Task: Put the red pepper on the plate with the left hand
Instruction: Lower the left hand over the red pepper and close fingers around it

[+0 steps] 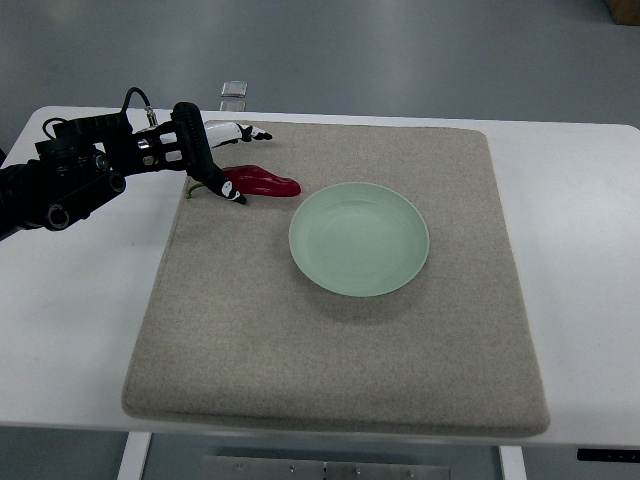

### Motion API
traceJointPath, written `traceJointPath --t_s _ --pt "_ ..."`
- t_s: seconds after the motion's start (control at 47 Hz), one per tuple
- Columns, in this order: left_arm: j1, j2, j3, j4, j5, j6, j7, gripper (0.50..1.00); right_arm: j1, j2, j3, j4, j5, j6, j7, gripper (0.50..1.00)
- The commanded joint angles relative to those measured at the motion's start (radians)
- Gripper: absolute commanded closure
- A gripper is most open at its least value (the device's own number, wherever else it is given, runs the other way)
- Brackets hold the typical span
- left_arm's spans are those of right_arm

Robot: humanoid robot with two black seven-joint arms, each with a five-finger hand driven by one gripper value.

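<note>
The red pepper (pixel 262 182) has a smooth, glossy skin with a faint sheen along its top. The plate (pixel 359 239) looks like glazed ceramic in pale green, smooth and softly shiny. Under both lies a mat (pixel 330 360) of coarse, matt grey-beige cloth (felt-like, with a speckled weave). The tabletop (pixel 580 250) is smooth, white, faintly satin. The left hand (pixel 205 160) shows black matt plastic with white glossy shells.

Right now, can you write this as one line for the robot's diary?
left hand: at red pepper, grip unclear | pepper: on mat, left of plate | plate: empty | right hand: unseen
</note>
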Motion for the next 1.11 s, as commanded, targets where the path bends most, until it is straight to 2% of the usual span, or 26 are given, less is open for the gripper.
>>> traceJointPath --t_s 0.0,0.064,0.128,0.234,0.277,0.319,0.426,0.553,0.638,1.0,1.021,1.085 --pt "-0.001 0.0 0.021 0.0 0.006 0.0 -0.001 0.587 0.0 0.0 0.0 0.0 0.0 0.0 0.0 0.572" --pt "-0.001 0.0 0.023 0.0 0.023 0.0 0.0 0.613 0.0 0.0 0.0 0.0 0.0 0.0 0.0 0.572" --pt "0.0 0.0 0.023 0.0 0.04 0.0 -0.001 0.66 0.0 0.0 0.0 0.0 0.0 0.0 0.0 0.572" --pt "-0.001 -0.001 0.021 0.0 0.043 0.0 -0.001 0.688 0.0 0.0 0.0 0.0 0.0 0.0 0.0 0.572" --pt "-0.005 -0.001 0.021 0.0 0.043 0.0 -0.001 0.722 0.0 0.0 0.0 0.0 0.0 0.0 0.0 0.572" --pt "-0.008 0.0 0.021 -0.002 0.045 0.0 -0.001 0.729 0.0 0.0 0.0 0.0 0.0 0.0 0.0 0.572" --pt "-0.011 0.0 0.021 -0.002 0.046 0.0 -0.001 0.786 0.0 0.0 0.0 0.0 0.0 0.0 0.0 0.572" --pt "-0.011 -0.001 0.021 -0.005 0.048 0.0 -0.001 0.795 0.0 0.0 0.0 0.0 0.0 0.0 0.0 0.572" --pt "-0.011 -0.001 0.021 -0.006 0.048 0.0 -0.001 0.831 0.0 0.0 0.0 0.0 0.0 0.0 0.0 0.572" --pt "-0.009 -0.001 0.023 -0.011 0.048 0.0 -0.001 0.834 0.0 0.0 0.0 0.0 0.0 0.0 0.0 0.572" --pt "-0.011 -0.001 0.023 -0.011 0.048 0.0 -0.001 0.84 0.0 0.0 0.0 0.0 0.0 0.0 0.0 0.572" --pt "-0.011 0.0 0.023 -0.011 0.048 0.0 -0.001 0.917 0.0 0.0 0.0 0.0 0.0 0.0 0.0 0.572"
